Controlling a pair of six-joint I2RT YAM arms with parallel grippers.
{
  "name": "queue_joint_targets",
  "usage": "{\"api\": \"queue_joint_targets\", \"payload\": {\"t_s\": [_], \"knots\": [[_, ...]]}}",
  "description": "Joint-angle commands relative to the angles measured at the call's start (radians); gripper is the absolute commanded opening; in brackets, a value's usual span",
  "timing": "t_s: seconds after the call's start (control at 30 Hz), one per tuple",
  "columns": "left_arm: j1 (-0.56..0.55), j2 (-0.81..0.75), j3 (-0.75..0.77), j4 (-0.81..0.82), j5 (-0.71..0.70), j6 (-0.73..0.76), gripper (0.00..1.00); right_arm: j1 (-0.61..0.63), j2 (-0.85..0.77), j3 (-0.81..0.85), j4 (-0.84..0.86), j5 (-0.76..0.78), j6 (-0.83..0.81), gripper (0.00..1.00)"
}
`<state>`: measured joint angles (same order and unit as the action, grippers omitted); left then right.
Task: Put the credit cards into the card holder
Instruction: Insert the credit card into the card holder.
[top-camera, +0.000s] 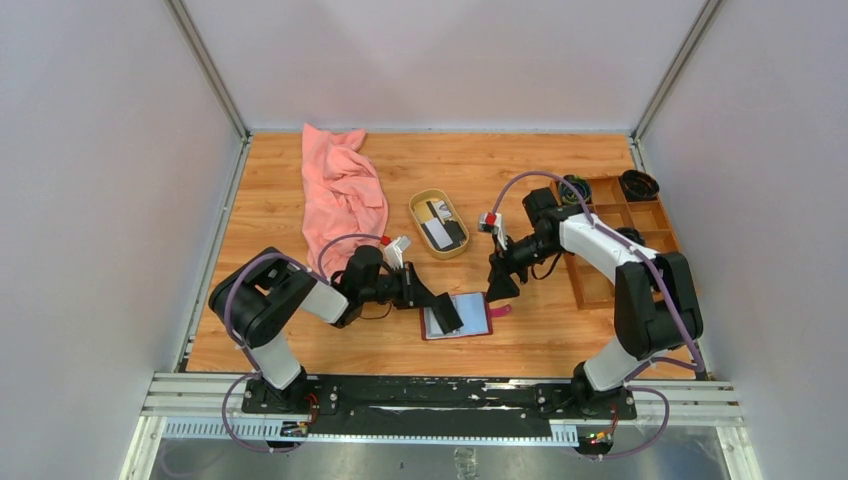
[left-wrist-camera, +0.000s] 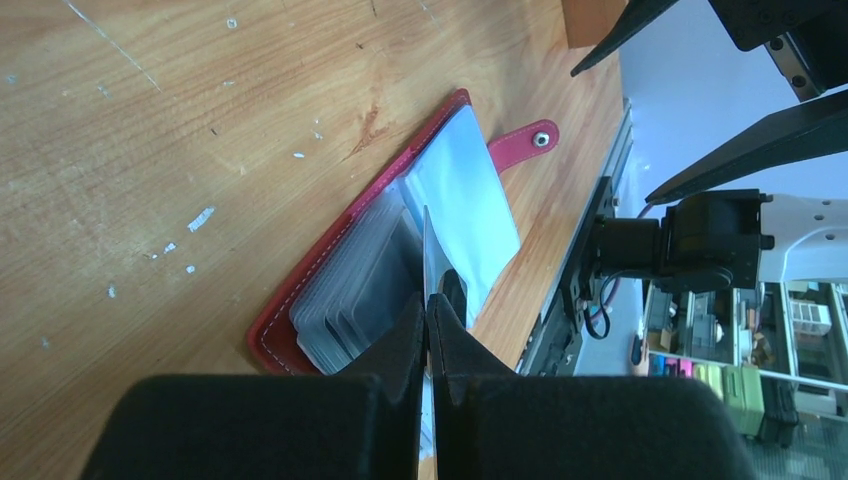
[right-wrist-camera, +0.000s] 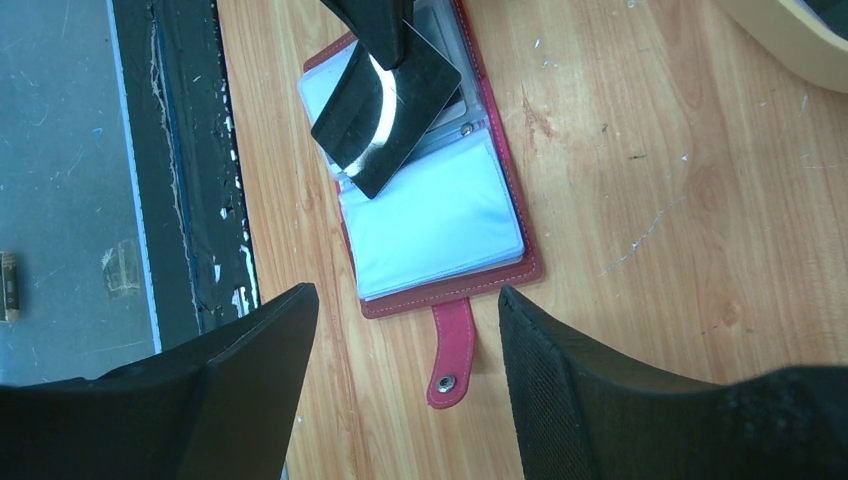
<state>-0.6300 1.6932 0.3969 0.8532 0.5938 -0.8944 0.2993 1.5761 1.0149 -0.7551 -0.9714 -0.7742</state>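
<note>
While the left gripper (left-wrist-camera: 428, 300) was clenched on a thin, glossy black rectangular credit card (right-wrist-camera: 385, 110), that card hung tilted over the small dark red leather-like card holder (right-wrist-camera: 535, 262). The holder lay opened flat on the pale wooden table (top-camera: 270, 200) between the two arms, with its clear plastic sleeves (right-wrist-camera: 440, 215) facing up and its snap tab (right-wrist-camera: 450, 350) pointing toward the right arm. The right gripper (right-wrist-camera: 405, 295) hovered just above that tab side, jaws spread wide and holding nothing. More cards (top-camera: 440, 232), pale and black, waited in the shallow oval tan dish (top-camera: 413, 208) farther back. The step in hand looked like inserting this one card; whether its edge had entered a pocket could not be told. The next move seemed to call for lining the card's leading edge with a sleeve mouth and sliding it in at a shallow angle. The free gripper would probably need to pin the holder against skidding before release.
</note>
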Motion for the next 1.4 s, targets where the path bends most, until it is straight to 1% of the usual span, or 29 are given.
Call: {"api": "queue_joint_targets", "payload": {"t_s": [0.0, 0.3, 0.47, 0.53, 0.9, 1.17, 1.37], "knots": [[-0.015, 0.032, 0.013, -0.025, -0.013, 0.021, 0.0, 0.02, 0.02, 0.0, -0.012, 0.01, 0.009, 0.7], [-0.023, 0.048, 0.006, -0.026, -0.021, -0.028, 0.0, 0.026, 0.048, 0.005, -0.011, 0.022, 0.02, 0.68], [-0.022, -0.003, 0.002, -0.114, -0.055, 0.026, 0.0, 0.029, 0.048, 0.005, -0.011, 0.022, 0.021, 0.68], [-0.022, -0.016, 0.007, -0.124, -0.055, 0.042, 0.0, 0.03, 0.048, 0.005, -0.011, 0.02, 0.021, 0.68], [-0.046, 0.041, 0.059, -0.123, -0.038, 0.033, 0.0, 0.034, 0.048, 0.006, -0.011, 0.022, 0.023, 0.68], [-0.06, 0.09, 0.091, -0.124, -0.026, -0.006, 0.0, 0.034, 0.046, 0.005, -0.012, 0.021, 0.023, 0.68], [-0.062, 0.091, 0.118, -0.217, -0.026, 0.01, 0.0, 0.037, 0.05, 0.007, -0.012, 0.019, 0.023, 0.68]]}}
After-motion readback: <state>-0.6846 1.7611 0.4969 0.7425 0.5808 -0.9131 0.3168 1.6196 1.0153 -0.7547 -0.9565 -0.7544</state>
